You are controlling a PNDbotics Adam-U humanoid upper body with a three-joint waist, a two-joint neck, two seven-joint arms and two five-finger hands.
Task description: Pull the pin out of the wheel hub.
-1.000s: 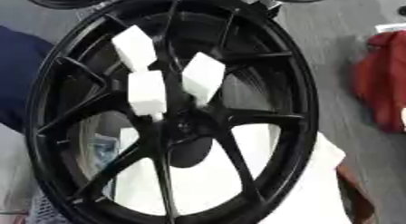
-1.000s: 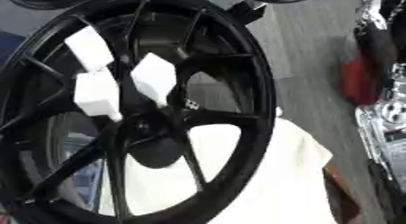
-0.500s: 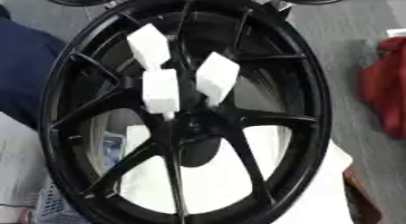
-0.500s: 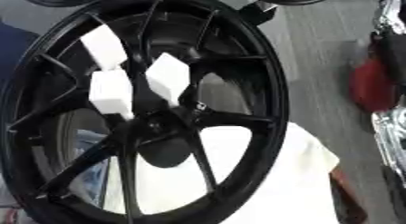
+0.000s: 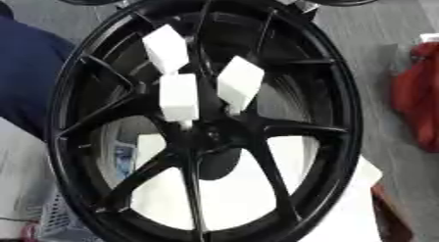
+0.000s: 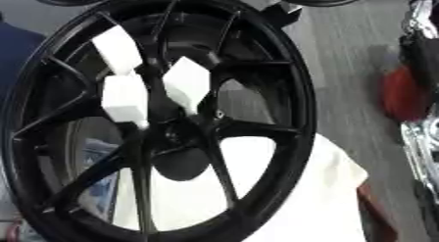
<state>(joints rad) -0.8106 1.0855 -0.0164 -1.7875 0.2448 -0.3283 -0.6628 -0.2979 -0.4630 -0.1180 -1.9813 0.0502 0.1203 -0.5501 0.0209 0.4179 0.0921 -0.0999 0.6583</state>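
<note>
below my head camera a black spoked wheel [image 5: 206, 123] fills both views, three white blocks [image 5: 180, 96] sitting by its hub [image 5: 210, 135]. neither of my hands shows. only the right eye catches chrome metal [image 6: 420, 138] at the right edge.

A large black wheel hub [image 5: 206, 133] with thin spokes fills most of the frame. Three white blocks [image 5: 179, 96] sit near its centre: one toward the upper left, one just below it, and one to the right, tilted. White cloth [image 5: 339, 221] shows beneath the rim at the lower right. A dark blue shape [image 5: 30, 79] lies at the left edge, and something red [image 5: 418, 101] at the right edge.
</note>
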